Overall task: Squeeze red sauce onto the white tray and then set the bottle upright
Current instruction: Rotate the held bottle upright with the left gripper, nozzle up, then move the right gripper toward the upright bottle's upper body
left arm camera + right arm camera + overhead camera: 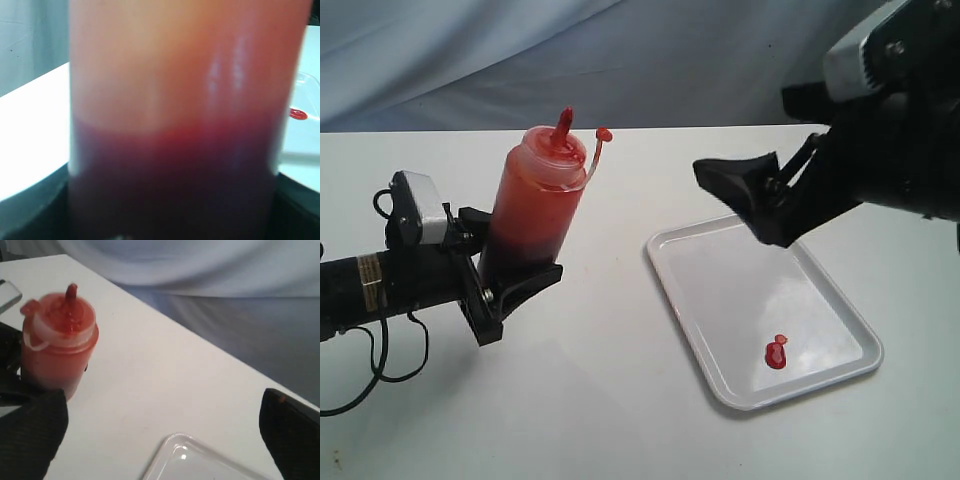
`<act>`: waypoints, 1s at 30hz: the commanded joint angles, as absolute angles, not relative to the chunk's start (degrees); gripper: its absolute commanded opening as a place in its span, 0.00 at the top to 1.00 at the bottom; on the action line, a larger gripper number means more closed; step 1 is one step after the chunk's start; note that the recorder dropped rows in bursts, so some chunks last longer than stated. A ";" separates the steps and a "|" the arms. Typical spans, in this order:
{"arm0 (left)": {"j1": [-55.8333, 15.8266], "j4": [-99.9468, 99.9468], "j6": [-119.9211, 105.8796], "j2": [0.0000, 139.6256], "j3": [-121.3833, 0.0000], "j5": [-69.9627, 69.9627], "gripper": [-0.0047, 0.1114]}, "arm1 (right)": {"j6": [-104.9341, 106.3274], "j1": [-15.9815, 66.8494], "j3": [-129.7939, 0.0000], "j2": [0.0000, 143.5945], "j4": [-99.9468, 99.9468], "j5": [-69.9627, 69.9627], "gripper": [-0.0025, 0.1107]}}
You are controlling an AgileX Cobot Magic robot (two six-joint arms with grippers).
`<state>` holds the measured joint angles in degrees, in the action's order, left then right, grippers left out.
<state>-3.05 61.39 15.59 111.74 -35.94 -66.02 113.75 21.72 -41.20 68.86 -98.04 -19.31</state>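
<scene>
The bottle (540,195) leans slightly right, nozzle up, its small tethered cap (604,134) hanging open beside the tip. Dark red sauce (525,235) fills its lower half. My left gripper (515,268) is shut on the bottle's lower part and hides its base. In the left wrist view the bottle (180,100) fills the picture. The white tray (720,290) lies to the right with a small red blob (776,352) near its front edge. My right gripper (760,205) hangs open and empty over the tray's far edge. The right wrist view shows the bottle (60,345) and a tray corner (175,452).
A white table (620,400) carries everything, with a pale blue cloth (620,60) behind it. The left arm's black cable (380,370) trails on the table at the front left.
</scene>
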 commanded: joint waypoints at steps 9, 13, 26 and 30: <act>-2.86 61.11 16.38 110.47 -35.98 -69.96 0.96 | 115.18 21.25 -41.13 83.82 -99.95 -22.03 0.16; -2.86 61.88 16.38 110.47 -35.98 -69.96 0.96 | 115.18 21.25 -41.13 86.37 -99.95 -22.32 0.19; -2.86 64.52 16.13 110.47 -35.98 -69.96 0.96 | 115.60 21.25 -42.16 86.92 -99.95 -29.84 0.19; -2.86 64.77 16.13 110.47 -35.98 -69.96 0.96 | 115.60 21.25 -42.16 86.92 -99.95 -30.89 0.19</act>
<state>-3.05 65.18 15.68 111.74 -35.94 -66.23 115.09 21.72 -41.79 86.92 -99.73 -29.50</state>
